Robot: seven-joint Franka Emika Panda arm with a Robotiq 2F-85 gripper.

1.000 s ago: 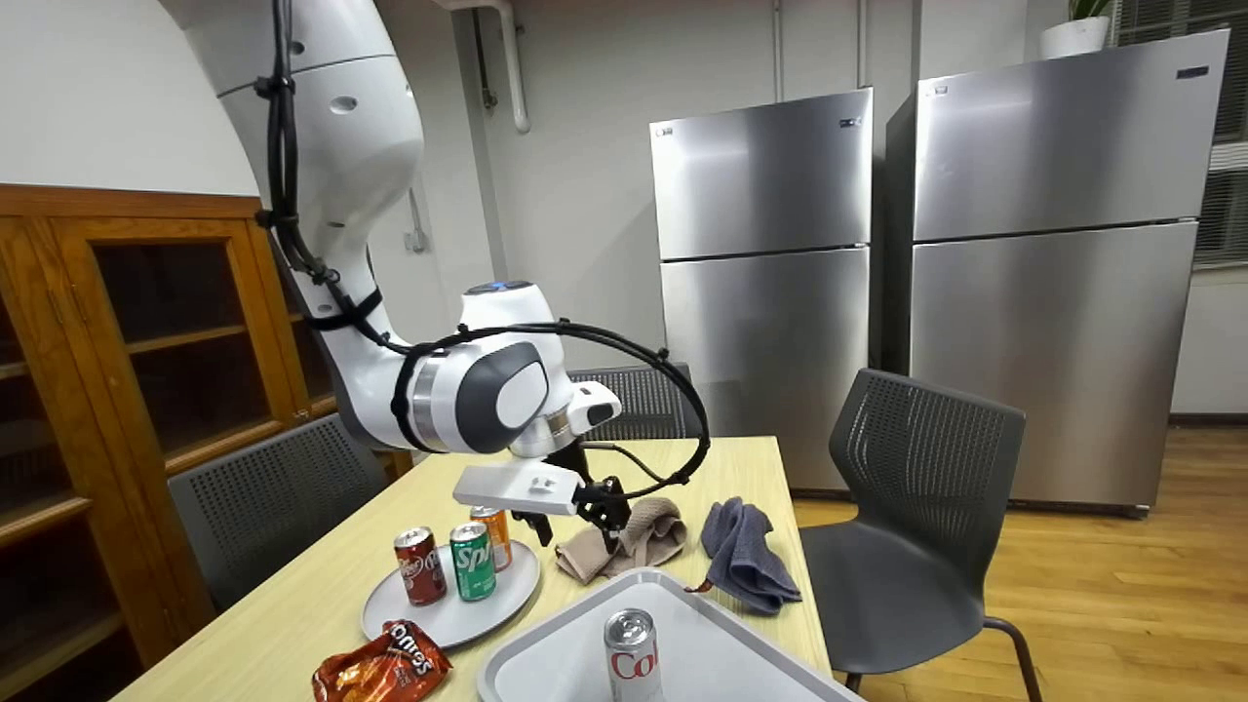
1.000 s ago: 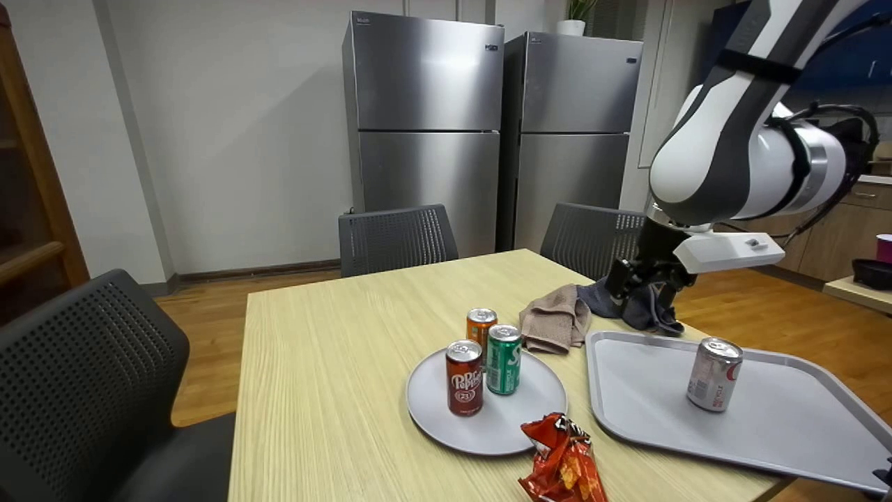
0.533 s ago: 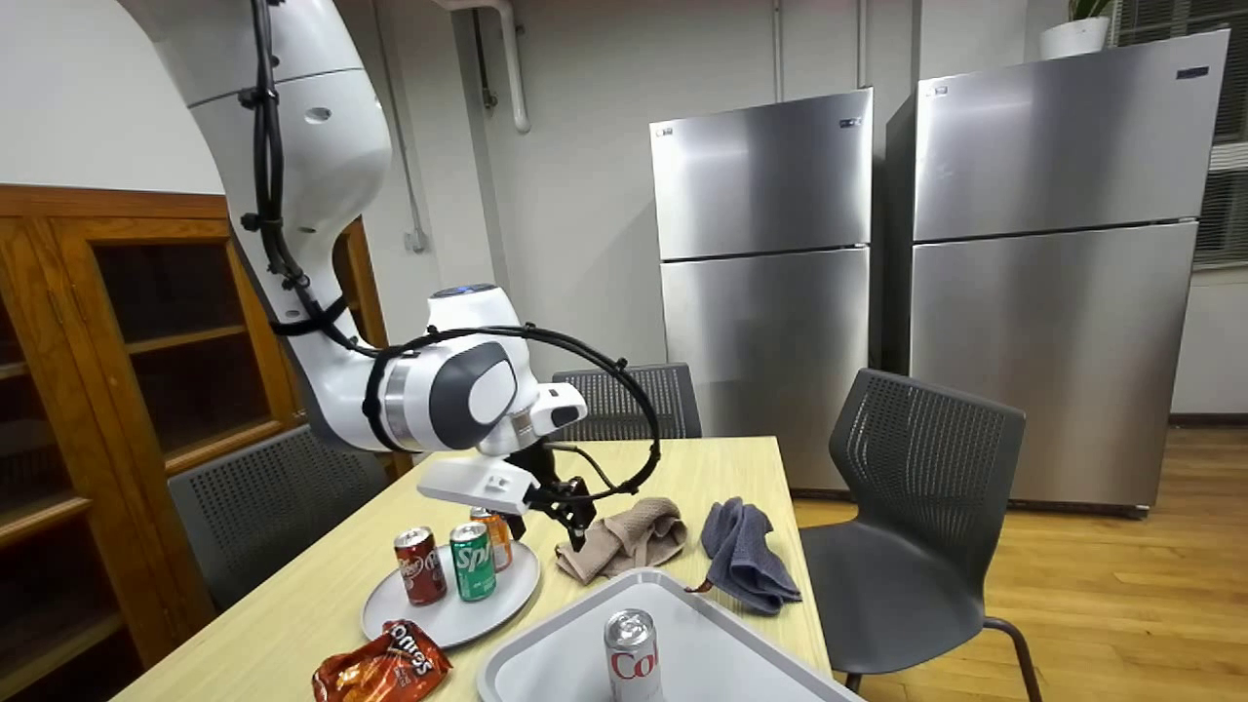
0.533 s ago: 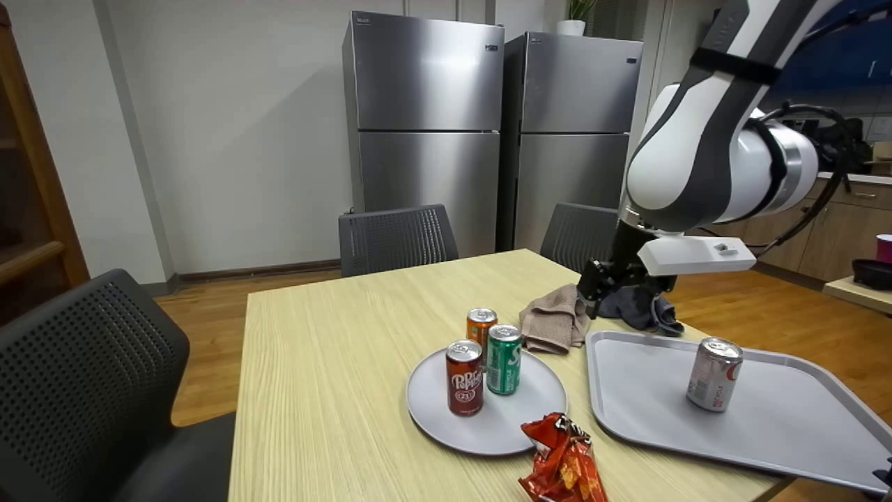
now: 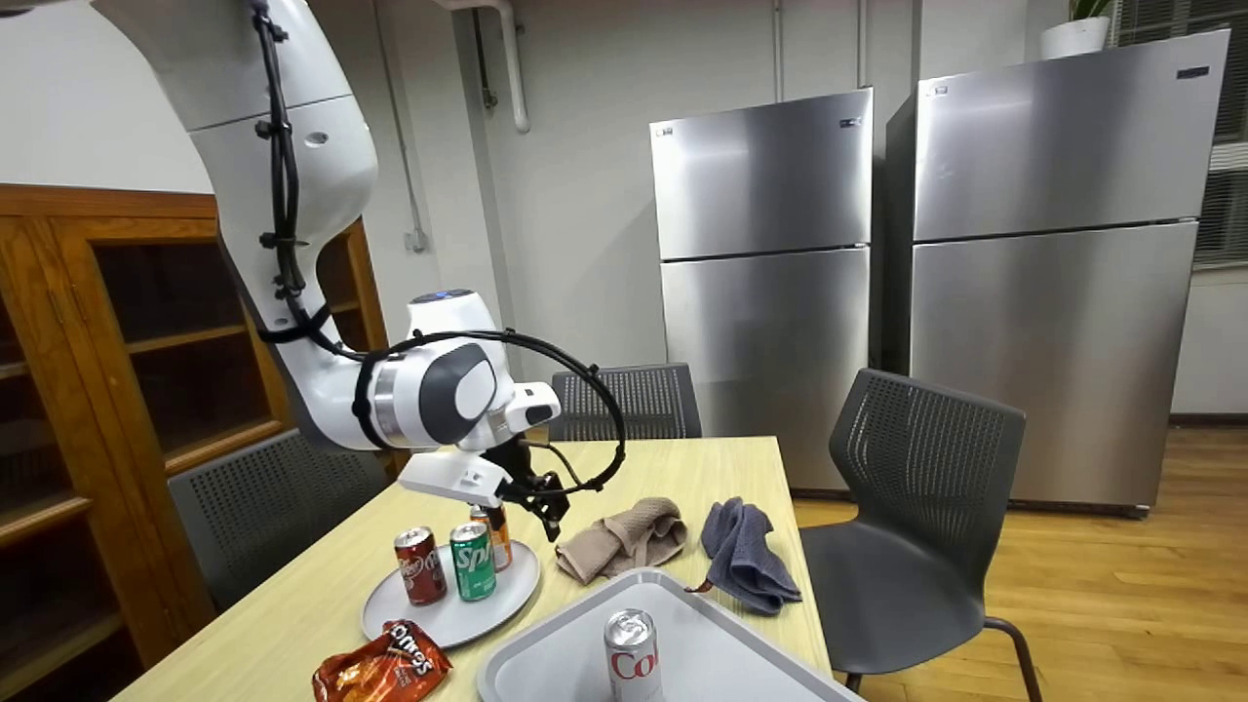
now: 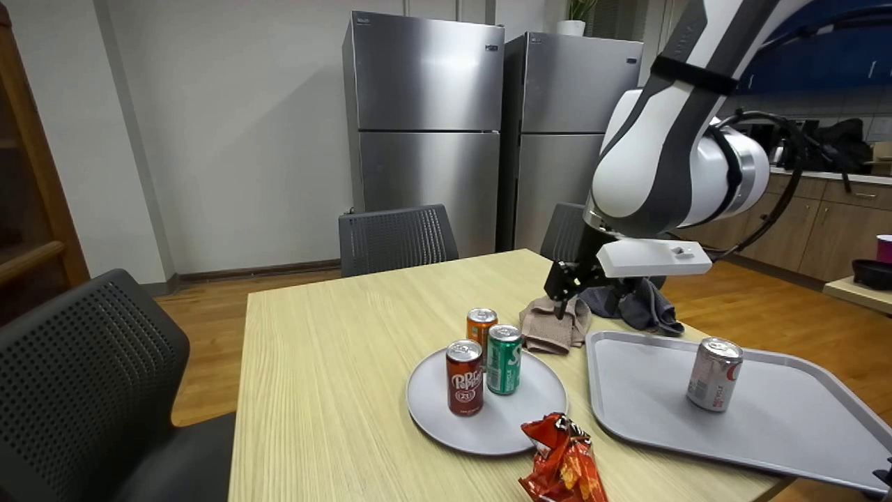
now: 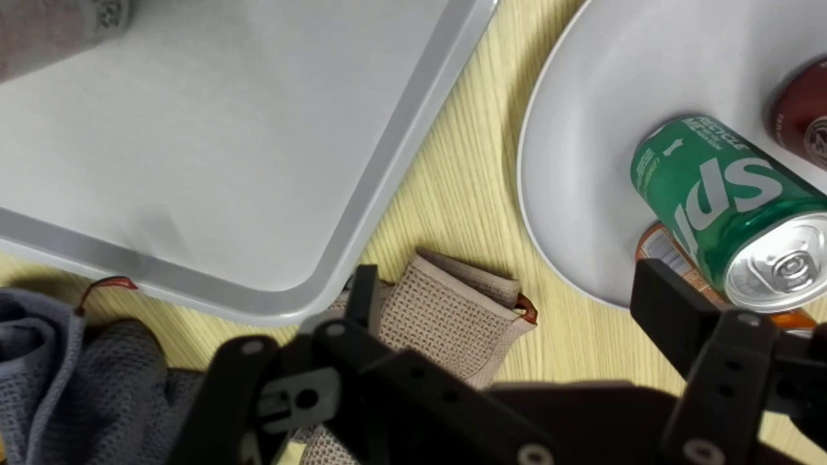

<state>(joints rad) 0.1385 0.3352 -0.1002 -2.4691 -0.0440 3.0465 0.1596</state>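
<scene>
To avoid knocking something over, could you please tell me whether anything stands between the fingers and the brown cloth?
Nothing visible does: in the wrist view, the brown cloth shows directly through the gap of the open fingers. The tray lies to one side, the plate to the other.

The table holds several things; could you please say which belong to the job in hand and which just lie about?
Likely the job's, being nearest the open gripper: brown cloth, orange can, Sprite can, plate.

Seemingly just lying about: Dr Pepper can, tray, silver can, blue-gray cloth, Doritos bag.
</scene>
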